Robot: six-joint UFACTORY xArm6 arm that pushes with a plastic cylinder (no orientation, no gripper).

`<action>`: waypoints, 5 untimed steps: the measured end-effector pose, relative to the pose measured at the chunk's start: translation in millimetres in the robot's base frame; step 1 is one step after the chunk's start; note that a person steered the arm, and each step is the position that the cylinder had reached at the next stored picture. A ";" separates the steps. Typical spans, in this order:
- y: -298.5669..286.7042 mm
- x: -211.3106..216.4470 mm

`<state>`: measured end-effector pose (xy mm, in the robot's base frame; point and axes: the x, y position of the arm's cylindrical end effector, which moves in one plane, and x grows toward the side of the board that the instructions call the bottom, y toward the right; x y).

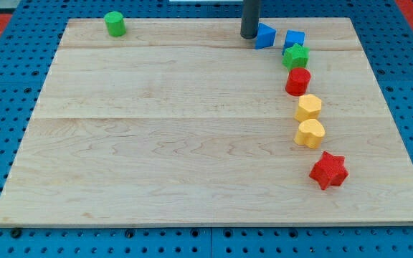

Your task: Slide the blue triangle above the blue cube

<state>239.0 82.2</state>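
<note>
Right now my tip (249,36) sits just left of the blue triangle (265,36), seemingly touching it, with nothing gripped. Near the board's top edge, the blue cube (294,39) lies just right of the triangle.

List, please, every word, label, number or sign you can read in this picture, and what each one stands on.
None: no readable text on the wooden board, on the blue triangle, the blue cube, the other blocks, or my tip.
</note>
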 end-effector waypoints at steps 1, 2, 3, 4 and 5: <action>11.2 -1.0; 11.4 -12.2; 11.6 -25.9; 9.8 -34.2; 9.8 -35.5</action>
<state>203.5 92.0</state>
